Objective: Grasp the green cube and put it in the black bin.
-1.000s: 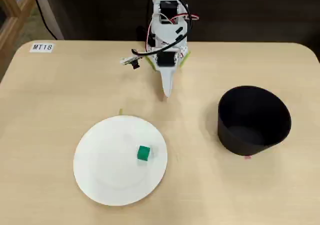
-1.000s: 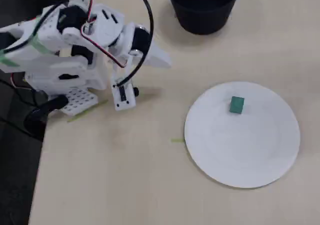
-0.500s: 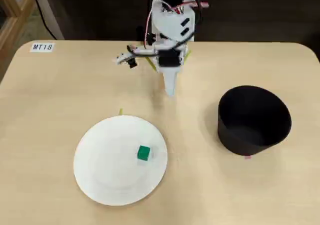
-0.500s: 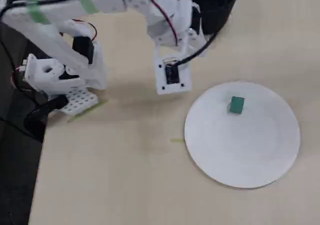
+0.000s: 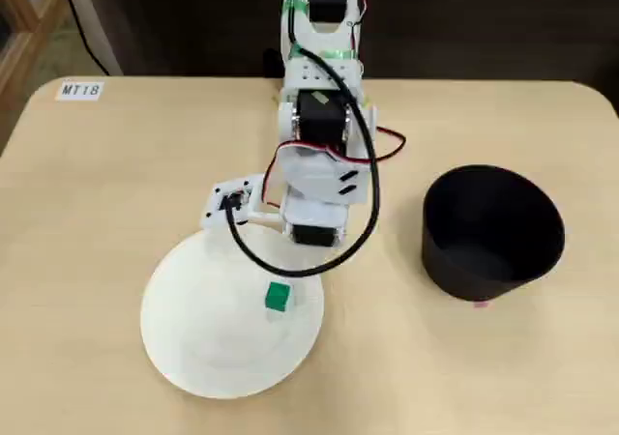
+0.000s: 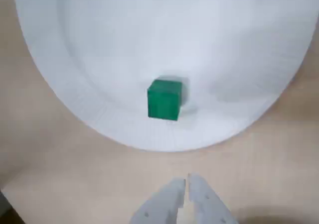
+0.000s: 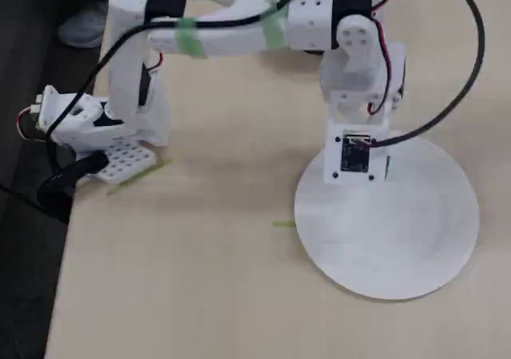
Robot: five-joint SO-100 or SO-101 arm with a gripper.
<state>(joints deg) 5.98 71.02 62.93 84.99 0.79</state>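
Note:
The green cube (image 6: 164, 99) lies on a flat white round plate (image 6: 99, 45), near the plate's edge closest to my gripper; in a fixed view it shows on the plate's right part (image 5: 277, 297). My gripper (image 6: 187, 184) hovers over the bare table just short of the plate's rim, its two white fingers together and holding nothing. In a fixed view only a green sliver (image 7: 387, 167) shows behind the wrist. The black bin (image 5: 493, 232) stands open-topped and empty to the right of the arm, well away from the cube.
The arm's base (image 5: 319, 29) sits at the table's far edge, with red and black cables looping beside the wrist (image 5: 314, 232). A label (image 5: 79, 90) lies at the far left corner. A strip of green tape (image 7: 283, 224) lies left of the plate.

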